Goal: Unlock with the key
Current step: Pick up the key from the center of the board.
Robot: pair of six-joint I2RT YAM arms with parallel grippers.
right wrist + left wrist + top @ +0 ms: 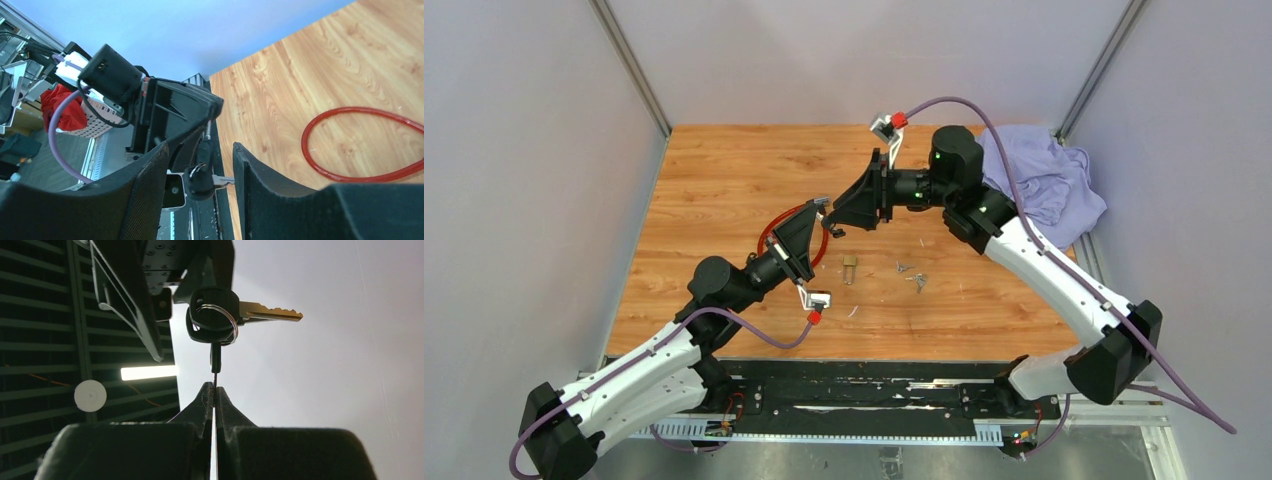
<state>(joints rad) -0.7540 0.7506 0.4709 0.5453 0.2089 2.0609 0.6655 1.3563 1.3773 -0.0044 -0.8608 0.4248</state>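
Observation:
My left gripper [821,211] [215,387] is shut on the thin blade of a black-headed key [215,356], held edge-on above the table. A steel ring [220,320] links it to a second black-headed key [212,310] with a brass blade [272,314] pointing right. My right gripper [834,220] [200,147] is open, its fingers on either side of this key bunch [201,174] without closing on it. A small brass padlock [850,268] lies on the wooden table [724,180], just below the two grippers.
A red cable loop [769,228] [306,142] lies on the table under the left gripper. More loose keys [914,277] lie right of the padlock. A purple cloth [1049,180] is heaped at the back right corner. Grey walls enclose the table.

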